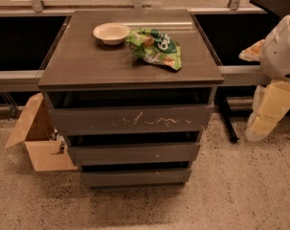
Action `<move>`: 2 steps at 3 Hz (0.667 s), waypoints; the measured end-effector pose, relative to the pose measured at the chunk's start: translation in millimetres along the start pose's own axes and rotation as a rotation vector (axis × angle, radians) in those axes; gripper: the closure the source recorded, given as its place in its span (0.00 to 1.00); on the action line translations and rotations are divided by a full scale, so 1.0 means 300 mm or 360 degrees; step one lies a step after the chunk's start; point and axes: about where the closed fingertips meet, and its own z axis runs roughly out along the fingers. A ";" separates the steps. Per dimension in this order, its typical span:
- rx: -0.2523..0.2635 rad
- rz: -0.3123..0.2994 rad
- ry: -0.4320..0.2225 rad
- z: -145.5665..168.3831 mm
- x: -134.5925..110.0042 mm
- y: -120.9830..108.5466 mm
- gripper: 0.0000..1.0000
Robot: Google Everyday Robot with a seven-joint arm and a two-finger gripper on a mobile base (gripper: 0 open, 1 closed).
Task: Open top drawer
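Note:
The top drawer (130, 120) is the wide dark grey-brown front just under the cabinet top, with pale squiggly scratches across its middle and a dark gap above it. It has no handle. My gripper (268, 113), cream coloured below a white arm, hangs at the right edge of the view. It is to the right of the cabinet above the level of its top and apart from it, touching nothing.
Two narrower drawer fronts (134, 153) sit below the top one. A white bowl (111, 33) and a green snack bag (156, 47) lie on the cabinet top (87, 66). An open cardboard box (37, 138) stands on the floor at the left. A dark table leg (227, 119) stands right of the cabinet.

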 end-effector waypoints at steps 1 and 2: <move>-0.0106 -0.0049 -0.0111 0.129 -0.006 0.028 0.00; -0.0217 -0.0088 -0.0219 0.260 -0.003 0.050 0.00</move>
